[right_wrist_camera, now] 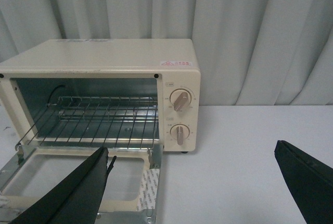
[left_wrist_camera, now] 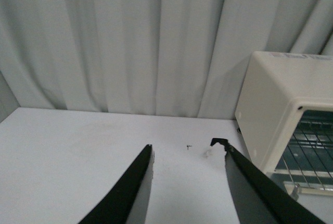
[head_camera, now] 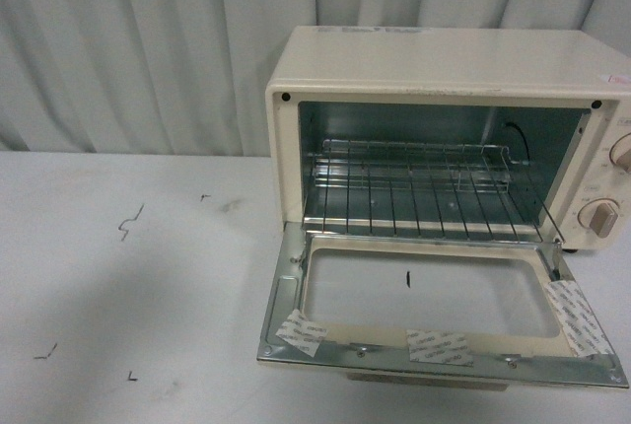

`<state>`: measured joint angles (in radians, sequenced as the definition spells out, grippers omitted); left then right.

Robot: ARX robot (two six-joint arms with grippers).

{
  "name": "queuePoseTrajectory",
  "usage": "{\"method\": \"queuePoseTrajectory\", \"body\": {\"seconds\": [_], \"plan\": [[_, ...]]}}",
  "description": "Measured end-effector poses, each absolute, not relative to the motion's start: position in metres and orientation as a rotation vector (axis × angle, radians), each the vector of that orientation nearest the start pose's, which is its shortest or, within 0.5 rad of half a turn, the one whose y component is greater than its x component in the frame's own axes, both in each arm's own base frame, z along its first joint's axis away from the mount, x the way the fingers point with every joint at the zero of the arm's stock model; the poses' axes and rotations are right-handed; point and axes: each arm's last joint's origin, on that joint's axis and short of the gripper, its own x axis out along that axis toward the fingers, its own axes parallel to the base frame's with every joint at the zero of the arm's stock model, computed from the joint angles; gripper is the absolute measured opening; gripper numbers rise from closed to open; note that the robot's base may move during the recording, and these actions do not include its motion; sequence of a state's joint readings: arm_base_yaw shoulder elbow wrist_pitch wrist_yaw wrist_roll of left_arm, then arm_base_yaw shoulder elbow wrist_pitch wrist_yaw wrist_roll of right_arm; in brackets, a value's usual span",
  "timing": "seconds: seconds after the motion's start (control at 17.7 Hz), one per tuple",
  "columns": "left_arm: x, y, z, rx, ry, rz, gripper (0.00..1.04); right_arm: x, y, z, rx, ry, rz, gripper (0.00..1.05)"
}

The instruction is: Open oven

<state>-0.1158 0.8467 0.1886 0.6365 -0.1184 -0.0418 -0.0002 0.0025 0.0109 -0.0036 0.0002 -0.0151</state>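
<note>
Oven (head_camera: 444, 59) on the desk (head_camera: 118, 276), right of centre in the front view. Door (head_camera: 434, 345) dropped fully, lying nearly flat, wire rack (head_camera: 424, 197) bare inside, knobs (right_wrist_camera: 180, 100) touched by nothing. Opening judged complete. Left jaws apart over bare desk beside the oven's side wall, holding nothing. Right jaws wide apart and empty, facing the cavity from in front, probably kept clear so as not to foul the lowered door
</note>
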Motion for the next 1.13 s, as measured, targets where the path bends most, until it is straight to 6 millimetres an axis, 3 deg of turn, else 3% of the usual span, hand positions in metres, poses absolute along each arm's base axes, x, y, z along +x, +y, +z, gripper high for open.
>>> {"method": "queuePoseTrajectory", "body": {"seconds": [0.28, 0.96, 1.13], "plan": [[0.153, -0.005, 0.188, -0.019, 0.007, -0.014, 0.01, 0.097, 0.0, 0.167, -0.015, -0.005, 0.0, 0.98], [0.127, 0.0, 0.167, -0.015, 0.007, -0.003, 0.02, 0.097, 0.0, 0.167, -0.015, -0.005, 0.0, 0.98], [0.12, 0.0, 0.17, -0.015, -0.012, -0.003, 0.02, 0.097, 0.0, 0.167, -0.015, -0.005, 0.0, 0.98]]}}
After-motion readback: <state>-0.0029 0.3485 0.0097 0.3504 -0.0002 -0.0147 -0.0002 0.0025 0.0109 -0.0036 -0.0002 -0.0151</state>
